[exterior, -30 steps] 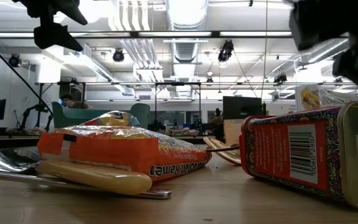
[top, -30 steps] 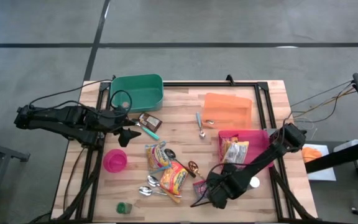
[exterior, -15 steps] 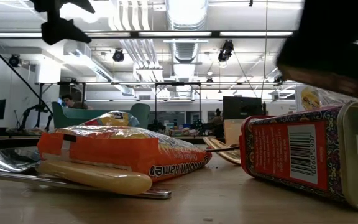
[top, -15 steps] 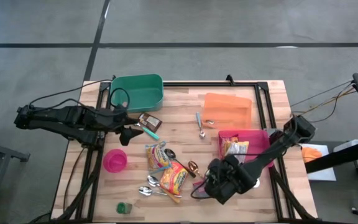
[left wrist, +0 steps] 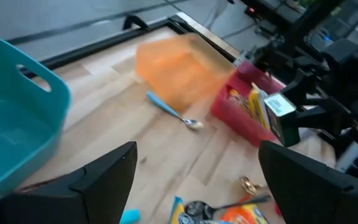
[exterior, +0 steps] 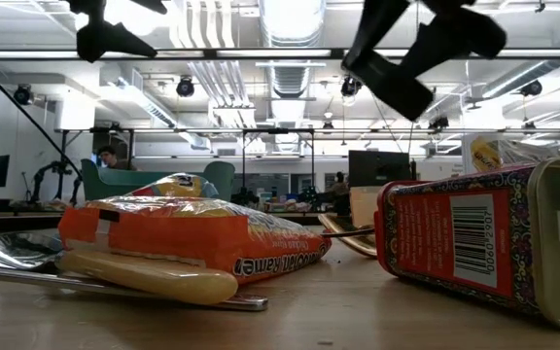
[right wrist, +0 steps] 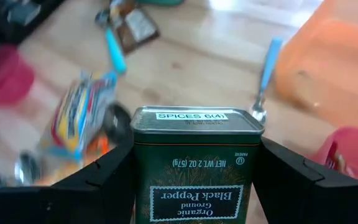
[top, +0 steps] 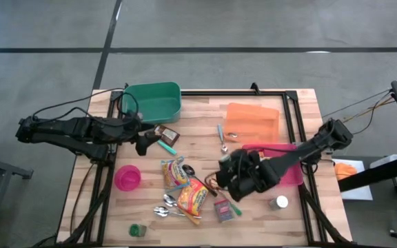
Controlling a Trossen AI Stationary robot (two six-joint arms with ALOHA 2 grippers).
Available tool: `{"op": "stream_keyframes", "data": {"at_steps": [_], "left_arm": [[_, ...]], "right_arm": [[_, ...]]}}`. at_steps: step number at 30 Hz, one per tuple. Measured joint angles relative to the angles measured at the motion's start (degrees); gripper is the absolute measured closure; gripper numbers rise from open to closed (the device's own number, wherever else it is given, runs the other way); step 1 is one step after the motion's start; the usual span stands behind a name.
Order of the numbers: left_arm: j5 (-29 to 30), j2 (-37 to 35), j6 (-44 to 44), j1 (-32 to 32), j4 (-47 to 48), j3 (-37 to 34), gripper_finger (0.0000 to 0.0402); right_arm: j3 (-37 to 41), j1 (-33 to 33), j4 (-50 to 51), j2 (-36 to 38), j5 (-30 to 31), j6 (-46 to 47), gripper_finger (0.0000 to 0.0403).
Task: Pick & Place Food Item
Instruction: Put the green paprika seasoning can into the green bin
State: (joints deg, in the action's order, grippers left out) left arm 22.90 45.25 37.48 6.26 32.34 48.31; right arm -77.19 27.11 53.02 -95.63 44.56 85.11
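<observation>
Green tin (right wrist: 196, 167) sits clamped between our right gripper's (right wrist: 196, 186) fingers (right wrist: 104, 180), label reading black pepper, held upside down and clear of the table, which we judge is for carrying it over the clutter. Just beyond those fingers lie a ramen pack (top: 194, 194), a snack bag (top: 174, 172) and spoons (top: 165, 209); a second tin (top: 223, 209) lies flat just beside them. Farther out, the pink bin (top: 292, 173) holds food packets (left wrist: 260, 107), the orange bin's (top: 253, 118) contents we cannot tell, and the teal spoon (top: 222, 138) rests near it.

Our left gripper (top: 143, 145) hangs with fingers (left wrist: 98, 177) spread wide, holding nothing, waiting. Near those fingers sits the green bin (top: 151, 101), seemingly empty, so we take it as a likely drop point. A pink cup (top: 127, 178) stands apart from both.
</observation>
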Motion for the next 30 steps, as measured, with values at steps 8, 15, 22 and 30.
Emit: {"op": "stream_keyframes", "data": {"at_steps": [8, 15, 22, 30], "left_arm": [[4.9, 2.6, 2.5, 0.0, -1.4, 0.0, 0.0065], [9.4, 9.2, 2.8, 1.9, -8.0, 0.0, 0.0065], [18.8, 16.4, -9.3, 7.6, -21.3, 0.1, 0.0065], [19.2, 21.7, -14.7, 9.8, -30.2, 0.5, 0.0065]], "right_arm": [[0.0, -7.1, -6.0, 2.3, 2.6, 2.0, 0.0154], [-0.1, -12.3, -14.7, 2.9, 2.7, 2.1, 0.0154], [-0.1, -16.1, -25.1, 3.5, 2.5, 1.6, 0.0154], [-0.1, -18.6, -32.8, 4.5, 0.7, -5.4, 0.0154]]}}
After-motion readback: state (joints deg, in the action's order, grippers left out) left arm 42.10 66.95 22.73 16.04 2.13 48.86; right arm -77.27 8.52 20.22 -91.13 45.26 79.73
